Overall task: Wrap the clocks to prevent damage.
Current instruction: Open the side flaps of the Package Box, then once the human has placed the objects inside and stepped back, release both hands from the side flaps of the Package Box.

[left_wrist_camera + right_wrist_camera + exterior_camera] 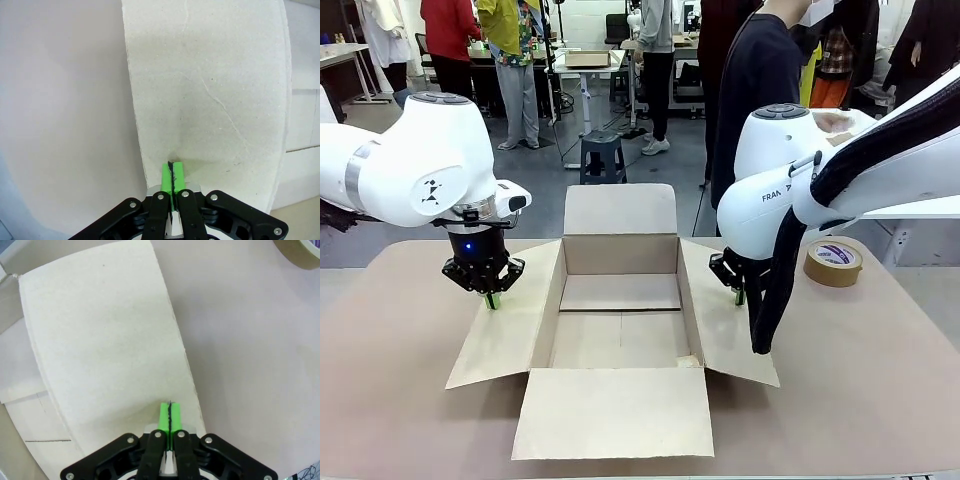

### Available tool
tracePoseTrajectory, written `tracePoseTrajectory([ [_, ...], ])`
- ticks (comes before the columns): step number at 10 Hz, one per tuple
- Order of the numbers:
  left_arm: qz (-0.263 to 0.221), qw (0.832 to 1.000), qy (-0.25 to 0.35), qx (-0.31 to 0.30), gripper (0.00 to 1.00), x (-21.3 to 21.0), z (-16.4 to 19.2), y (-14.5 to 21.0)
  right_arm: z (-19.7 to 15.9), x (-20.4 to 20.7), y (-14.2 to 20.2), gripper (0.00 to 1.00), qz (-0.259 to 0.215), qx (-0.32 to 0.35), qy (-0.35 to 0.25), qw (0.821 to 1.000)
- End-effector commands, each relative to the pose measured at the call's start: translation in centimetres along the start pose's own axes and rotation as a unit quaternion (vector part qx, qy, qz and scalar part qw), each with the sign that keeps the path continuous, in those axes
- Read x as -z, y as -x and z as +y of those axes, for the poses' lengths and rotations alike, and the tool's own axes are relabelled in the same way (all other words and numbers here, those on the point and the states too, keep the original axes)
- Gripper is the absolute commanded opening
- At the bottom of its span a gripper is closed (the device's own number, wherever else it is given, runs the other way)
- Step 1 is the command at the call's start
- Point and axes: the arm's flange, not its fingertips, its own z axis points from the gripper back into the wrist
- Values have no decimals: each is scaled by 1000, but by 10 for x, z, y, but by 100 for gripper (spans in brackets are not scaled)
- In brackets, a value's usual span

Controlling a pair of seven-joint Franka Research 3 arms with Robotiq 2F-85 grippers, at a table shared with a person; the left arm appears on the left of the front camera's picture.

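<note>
Front view: you have an open box (620, 255) in the middle of the table (400, 400), its left, right and front flaps folded out and its back flap upright. Your left claw (492, 298) points down at the left flap (505, 320), near its outer edge, and your right claw (739, 296) points down at the right flap (725, 320) in the same way. A roll of tape (833, 262) lies on the table to the right of the box, well apart from it, and a person (755, 90) stands at the far side. In your left wrist view the left claw (172, 172) has its green pads pressed together, tips on the flap (210, 100) beside its edge. In your right wrist view the right claw (170, 415) is likewise pressed together on its flap (110, 350), with the tape (300, 252) at the top corner.
</note>
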Motion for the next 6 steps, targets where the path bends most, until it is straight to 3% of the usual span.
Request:
tracePoseTrajectory([
  [1, -1, 1000, -8, 2, 0, 0, 1, 0, 0, 1, 0, 1, -5, 4, 11, 1000],
  [6, -1, 1000, -8, 2, 0, 0, 1, 0, 0, 1, 0, 1, -5, 4, 11, 1000],
])
